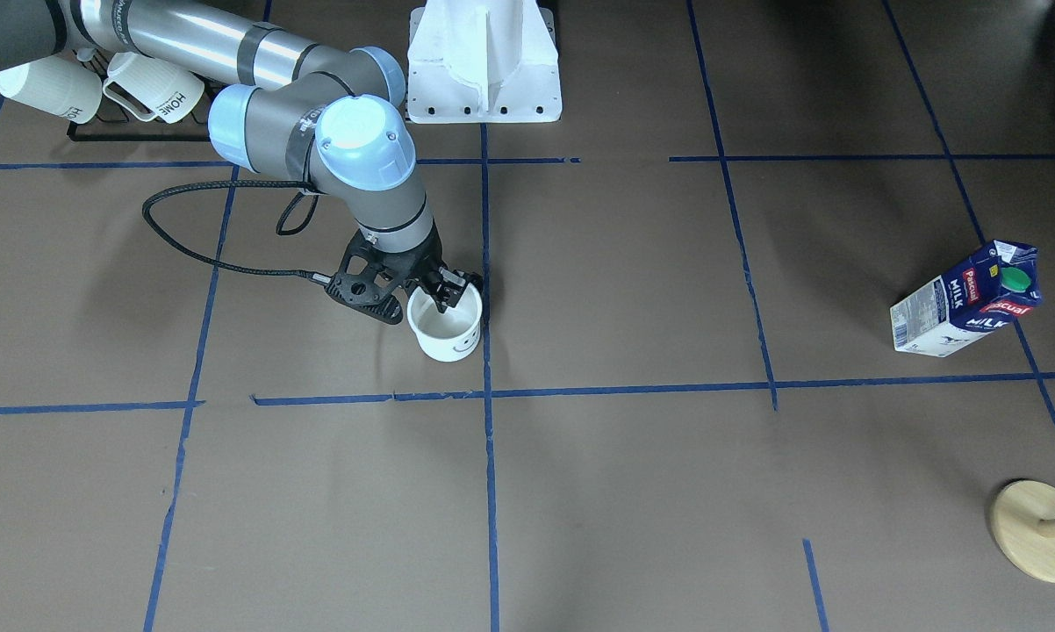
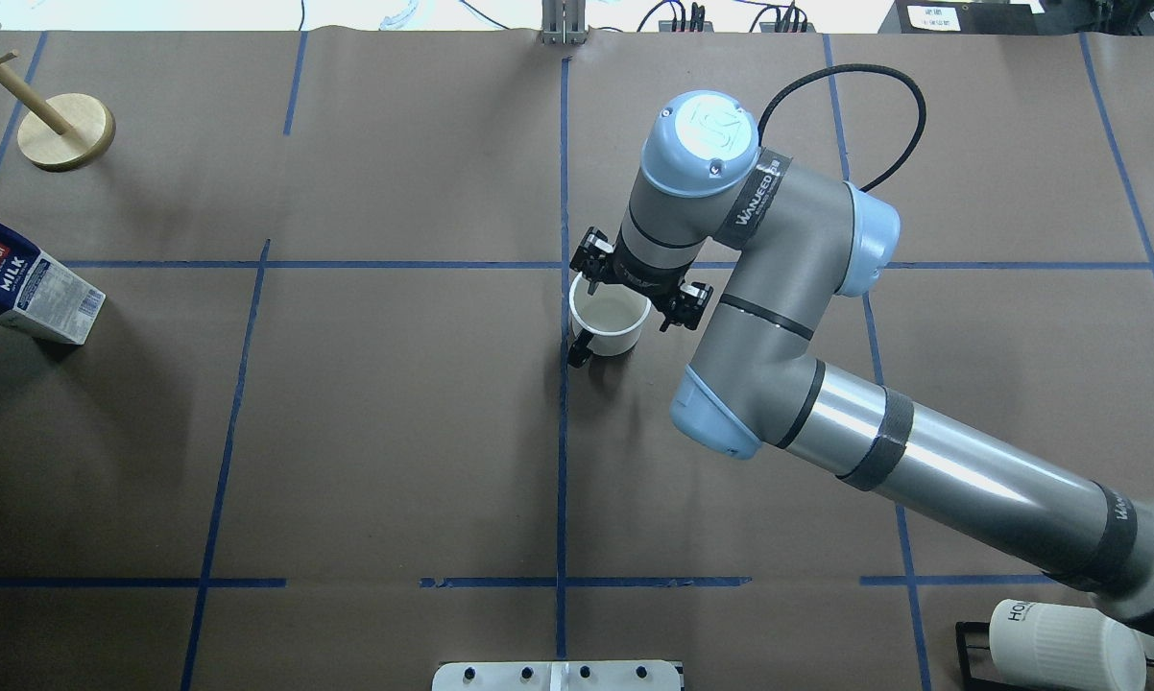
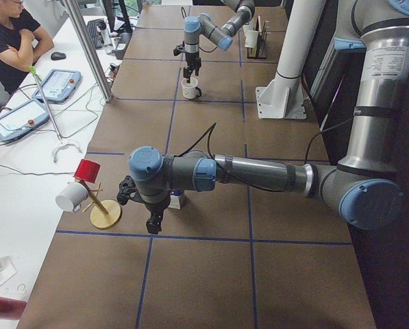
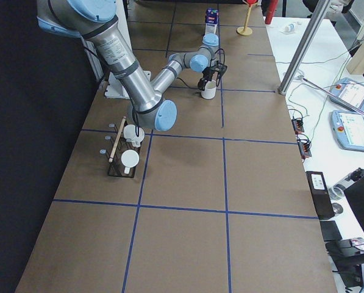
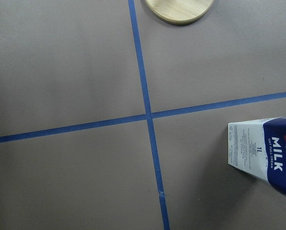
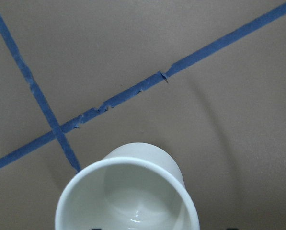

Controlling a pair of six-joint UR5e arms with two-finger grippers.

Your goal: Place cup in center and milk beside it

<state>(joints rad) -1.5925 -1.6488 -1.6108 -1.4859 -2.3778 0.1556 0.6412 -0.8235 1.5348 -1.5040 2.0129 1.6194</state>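
Observation:
The white smiley cup (image 1: 447, 332) stands upright just beside the long central blue tape line, near a tape crossing (image 2: 563, 264) of the center grid. My right gripper (image 1: 446, 290) comes straight down on it and is opening at its rim; the cup also shows in the overhead view (image 2: 611, 321) and the right wrist view (image 6: 128, 196). The cup touches the board. The milk (image 1: 966, 303) stands far off at the table's left end (image 2: 25, 288). My left gripper (image 3: 151, 221) hovers beside the milk (image 5: 267, 153); I cannot tell whether it is open or shut.
A black rack with two ribbed HOME mugs (image 1: 141, 96) stands by the right arm's base. A wooden mug stand (image 1: 1041, 531) is near the milk. The white robot pedestal (image 1: 484, 61) is at the table's robot side. An operator (image 3: 12, 34) sits beyond the table.

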